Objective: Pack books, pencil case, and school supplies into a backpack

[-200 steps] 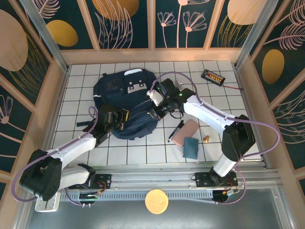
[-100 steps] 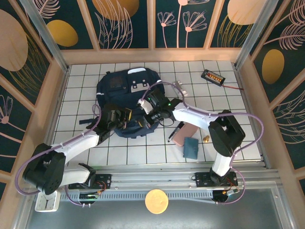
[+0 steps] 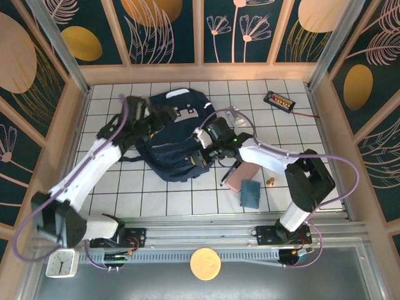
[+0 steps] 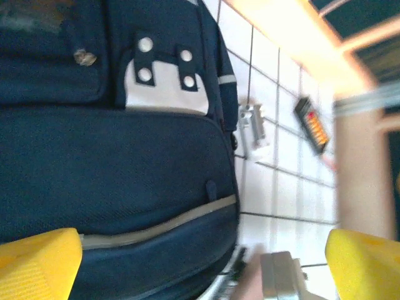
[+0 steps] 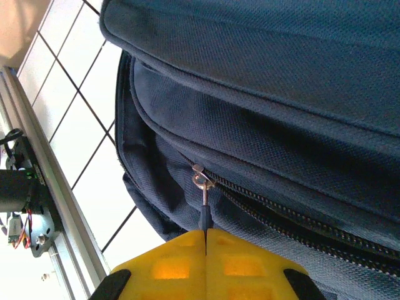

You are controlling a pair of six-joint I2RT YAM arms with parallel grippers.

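The navy backpack (image 3: 172,147) lies on the tiled table, its white buckle patch (image 4: 164,86) toward the back. My right gripper (image 3: 204,154) is at its right near side, shut on the zipper pull (image 5: 204,214) of the main zip; the yellow fingertips (image 5: 181,265) meet around the dark tab. My left gripper (image 3: 160,116) hovers over the backpack's far left part, open wide, yellow fingers (image 4: 39,261) apart with nothing between them. The pink pencil case (image 3: 244,172), black pen (image 3: 229,172) and teal item (image 3: 251,193) lie right of the backpack. The books are out of view.
A black tray with orange pieces (image 3: 279,100) sits at the back right with a cable. A small grey-white object (image 3: 236,115) lies by the backpack's far right corner. A tiny brass piece (image 3: 271,182) rests beside the pencil case. Wooden walls ring the table.
My left gripper has opened, let go of the backpack's near left side and swung up to its far left. The right gripper, still shut, has shifted slightly right.
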